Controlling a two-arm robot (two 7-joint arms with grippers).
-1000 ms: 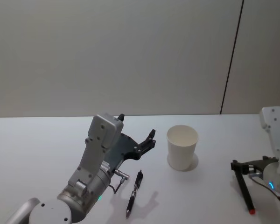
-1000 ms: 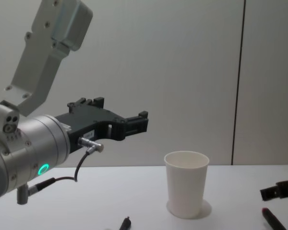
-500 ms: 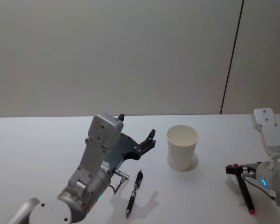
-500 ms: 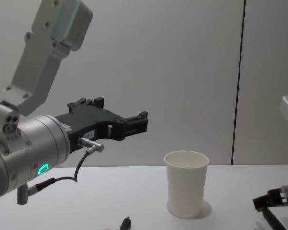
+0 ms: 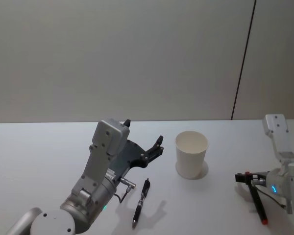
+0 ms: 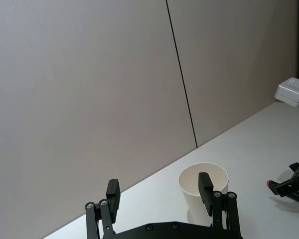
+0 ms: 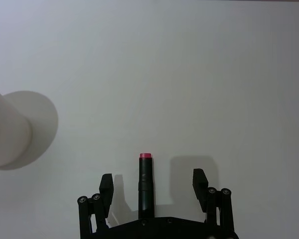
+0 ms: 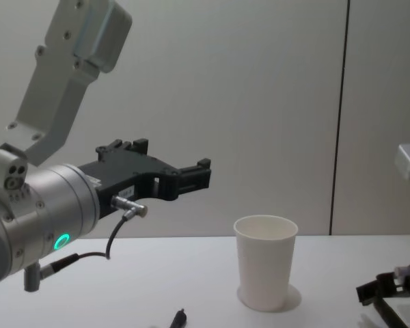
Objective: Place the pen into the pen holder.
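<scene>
The pen holder, a white paper cup, stands upright mid-table and also shows in the chest view. A black pen with a red end lies on the table to its right. My right gripper hangs low over that pen, open. In the right wrist view its fingers straddle the pen without touching it. A second black pen lies left of the cup. My left gripper is held open above the table, beyond that pen, with nothing in it.
The white table runs back to a plain grey wall with a dark vertical seam. My left arm's large silver body takes up the near left.
My right arm has shifted a little left and lower, bringing its open gripper over the red-ended pen. The left arm, the cup and both pens have not moved.
</scene>
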